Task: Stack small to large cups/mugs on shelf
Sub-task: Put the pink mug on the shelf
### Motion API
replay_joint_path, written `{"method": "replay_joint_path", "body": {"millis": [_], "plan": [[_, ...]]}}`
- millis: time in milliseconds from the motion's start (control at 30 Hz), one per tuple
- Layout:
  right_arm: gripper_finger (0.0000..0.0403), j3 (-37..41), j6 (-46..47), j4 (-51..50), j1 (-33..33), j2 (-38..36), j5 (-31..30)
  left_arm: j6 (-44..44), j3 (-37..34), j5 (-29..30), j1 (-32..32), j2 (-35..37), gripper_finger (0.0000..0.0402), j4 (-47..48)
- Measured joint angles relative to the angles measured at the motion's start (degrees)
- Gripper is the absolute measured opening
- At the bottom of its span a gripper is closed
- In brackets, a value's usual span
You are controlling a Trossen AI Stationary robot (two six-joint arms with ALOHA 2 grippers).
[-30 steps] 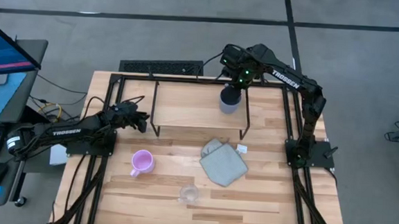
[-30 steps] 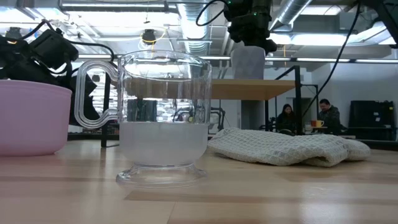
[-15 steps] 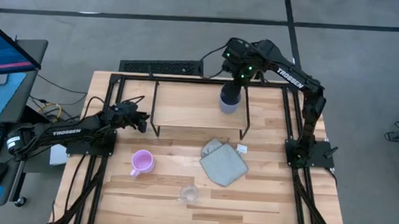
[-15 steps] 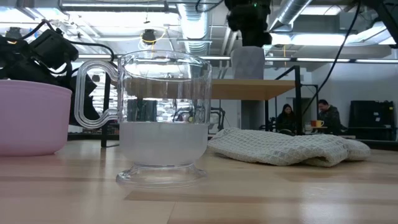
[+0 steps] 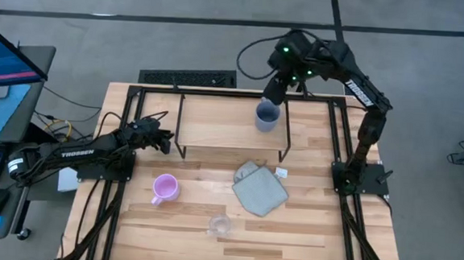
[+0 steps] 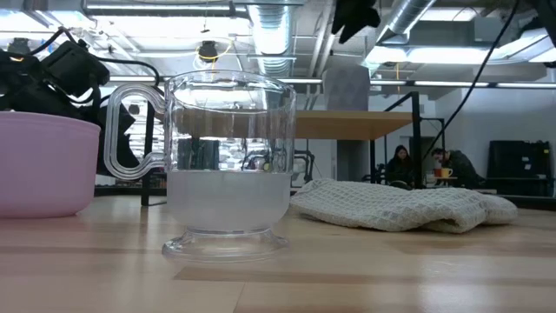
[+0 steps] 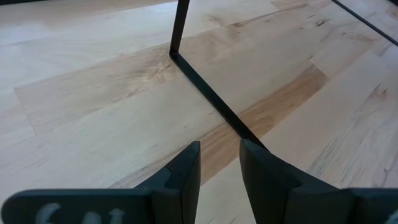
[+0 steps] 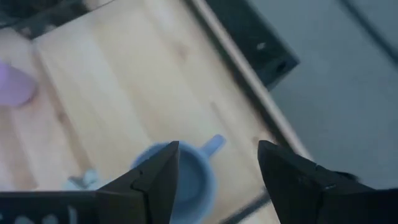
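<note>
The blue-grey mug (image 5: 267, 116) stands upright on the right end of the shelf (image 5: 224, 125), its handle (image 8: 213, 145) pointing to the far edge. My right gripper (image 5: 276, 91) hangs open above the mug's far side, clear of it; it also shows in the low view (image 6: 356, 13), high above the mug (image 6: 346, 87). The pink mug (image 5: 165, 188) and the clear glass cup (image 5: 220, 224) stand on the table in front of the shelf. My left gripper (image 5: 165, 142) waits by the shelf's left leg, its fingers a narrow gap apart, holding nothing.
A grey-green cloth (image 5: 259, 188) lies crumpled on the table between the shelf and the glass cup. The shelf's black wire legs (image 7: 211, 102) stand on the tabletop close to my left gripper. Black frame rails run along the table's sides. People sit far behind the table (image 6: 456, 165).
My right gripper has let go of the blue-grey mug, risen well above it and drawn back toward the table's far right. The mug stays upright on the shelf where it was.
</note>
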State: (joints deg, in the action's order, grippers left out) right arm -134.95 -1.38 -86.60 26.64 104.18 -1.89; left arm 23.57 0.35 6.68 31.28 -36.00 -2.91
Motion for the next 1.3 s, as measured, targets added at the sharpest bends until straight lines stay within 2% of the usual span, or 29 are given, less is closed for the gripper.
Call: {"method": "replay_joint_path", "body": {"millis": [167,367,467,567,767,800,900,1000,1100,1300], "plan": [[0.0240,0.0,-0.1,1.1,-1.0,-2.0,-0.9,0.0,0.0,0.0,0.0,0.0,0.0103,0.0],[0.0238,0.0,1.0,1.3,-5.8,-2.0,0.1,0.0,0.0,0.0,0.0,0.0,0.0103,0.0],[0.0220,0.0,-0.4,1.3,-8.8,-2.0,0.3,0.0,0.0,0.0,0.0,0.0,0.0103,0.0],[0.0173,0.0,-0.1,1.0,-11.7,-2.0,0.4,0.0,0.0,0.0,0.0,0.0,0.0103,0.0],[0.0029,0.0,1.8,-0.9,-16.8,-2.0,0.3,0.0,0.0,0.0,0.0,0.0,0.0103,0.0],[0.0016,0.0,1.8,-0.4,-17.7,-2.0,0.3,0.0,0.0,0.0,0.0,0.0,0.0103,0.0],[0.0019,0.0,2.7,1.6,-20.2,-2.0,-0.2,0.0,0.0,0.0,0.0,0.0,0.0103,0.0],[0.0029,0.1,2.9,2.8,-22.7,-2.0,-3.4,0.0,0.0,0.0,0.0,0.0,0.0103,0.0],[0.0013,2.0,3.0,4.9,-25.0,-2.0,-6.9,0.0,0.0,0.0,0.0,0.0,0.0103,0.0],[0.0005,7.2,3.3,7.4,-26.3,-1.9,-7.4,0.0,0.0,0.0,0.0,0.0,0.0103,0.0]]}}
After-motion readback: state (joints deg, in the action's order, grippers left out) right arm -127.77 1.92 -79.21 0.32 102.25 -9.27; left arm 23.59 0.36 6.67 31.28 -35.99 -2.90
